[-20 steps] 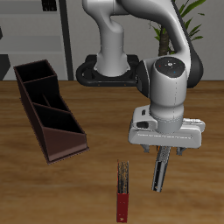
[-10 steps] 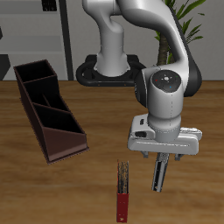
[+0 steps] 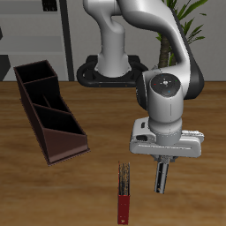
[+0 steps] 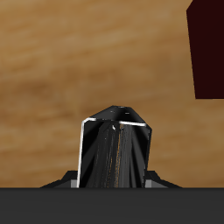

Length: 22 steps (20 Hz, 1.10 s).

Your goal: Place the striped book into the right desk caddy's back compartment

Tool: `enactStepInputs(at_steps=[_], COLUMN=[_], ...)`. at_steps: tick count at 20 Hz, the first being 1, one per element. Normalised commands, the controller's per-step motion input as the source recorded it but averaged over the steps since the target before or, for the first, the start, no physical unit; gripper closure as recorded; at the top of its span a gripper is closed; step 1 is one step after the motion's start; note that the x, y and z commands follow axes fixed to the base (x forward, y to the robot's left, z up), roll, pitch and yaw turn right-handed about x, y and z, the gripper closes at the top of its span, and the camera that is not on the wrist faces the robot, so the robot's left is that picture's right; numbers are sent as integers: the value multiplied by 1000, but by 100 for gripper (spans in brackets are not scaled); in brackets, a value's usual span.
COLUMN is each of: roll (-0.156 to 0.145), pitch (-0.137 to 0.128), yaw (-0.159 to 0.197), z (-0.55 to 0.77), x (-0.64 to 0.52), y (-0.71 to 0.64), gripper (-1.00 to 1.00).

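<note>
While claw (image 3: pixel 162 160) grips it, striped book (image 3: pixel 161 177) hangs upright, long axis vertical.

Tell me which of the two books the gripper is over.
The striped book, the black-and-white one directly beneath the gripper and seen between its fingers in the wrist view. The red book lies apart, nearer the table's front edge.

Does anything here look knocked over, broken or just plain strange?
Nothing looks damaged or spilled. The pincer is down over the striped book, which is upright. A red book lies close beside it, apart from it. The right desk caddy sits upright with nothing visible in it.
</note>
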Motion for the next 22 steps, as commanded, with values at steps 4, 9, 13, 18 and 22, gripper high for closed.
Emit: enactStepInputs(at_steps=[4, 9, 13, 18, 22], roll=[42, 27, 23, 24, 20], pitch=[-35, -59, -119, -86, -100], yaw=[16, 28, 66, 44, 61], z=[151, 377, 603, 461, 566], x=[-97, -150, -274, -278, -365], y=[132, 71, -2, -42, -92], gripper=[100, 100, 100, 100, 100])
